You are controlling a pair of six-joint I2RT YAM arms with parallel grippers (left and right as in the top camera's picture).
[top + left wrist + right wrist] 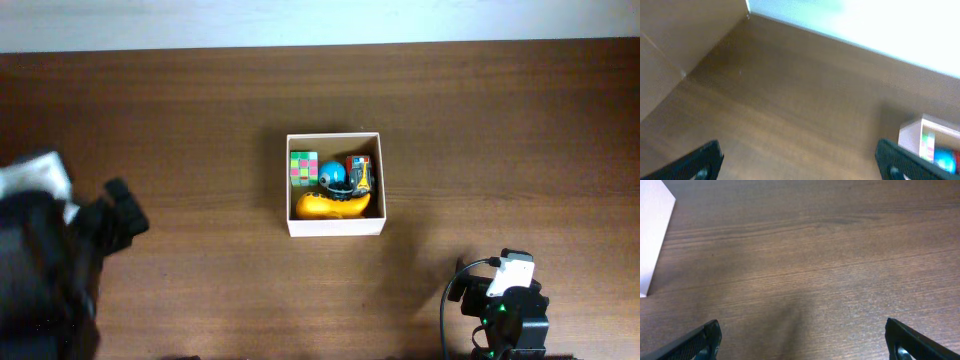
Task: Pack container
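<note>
The container (334, 228) is a square white-walled box at the middle of the table. Inside it lie a pastel puzzle cube (303, 168), a blue ball-like toy (332, 174), a darker cube (358, 166) and a yellow-orange toy (335, 205). Its corner also shows in the left wrist view (912, 134), with the pastel cube and blue toy inside. My left gripper (800, 162) is open and empty, over bare table left of the box. My right gripper (802, 340) is open and empty, over bare table at the front right.
The left arm (60, 250) sits at the left edge and the right arm (508, 305) at the front right. A white wall (865, 20) borders the table's far edge. A white box wall (652, 235) shows at the left of the right wrist view.
</note>
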